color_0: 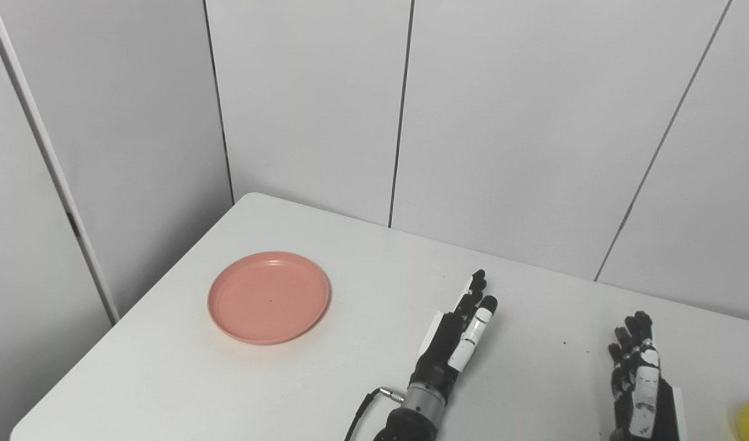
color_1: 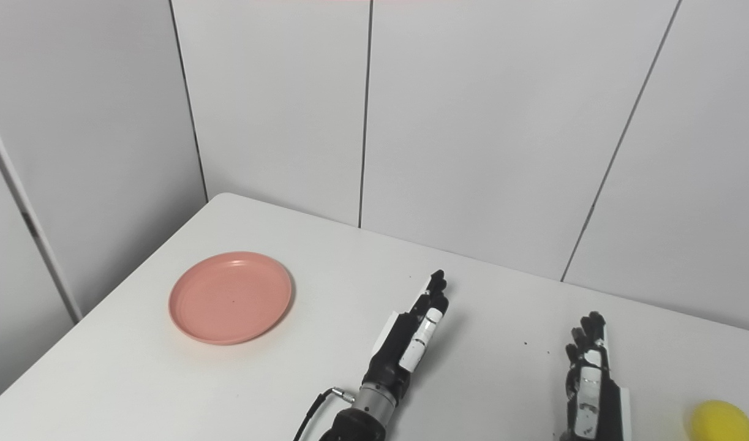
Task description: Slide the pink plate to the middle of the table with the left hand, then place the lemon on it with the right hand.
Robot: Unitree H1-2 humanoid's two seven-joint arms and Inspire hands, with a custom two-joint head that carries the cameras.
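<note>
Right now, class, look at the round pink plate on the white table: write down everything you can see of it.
The round pink plate is shallow, with a low raised rim and a flat base, in a smooth matte salmon pink that looks like plastic. It lies flat and upright on the white table, toward the table's left side, near its left edge. It holds nothing, apart from a tiny dark speck near its centre. Neither hand touches it; the left hand is off to its right.

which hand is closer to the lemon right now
Right. The right hand sits just left of the lemon at the table's near right; the left hand is farther left, mid-table.
</note>
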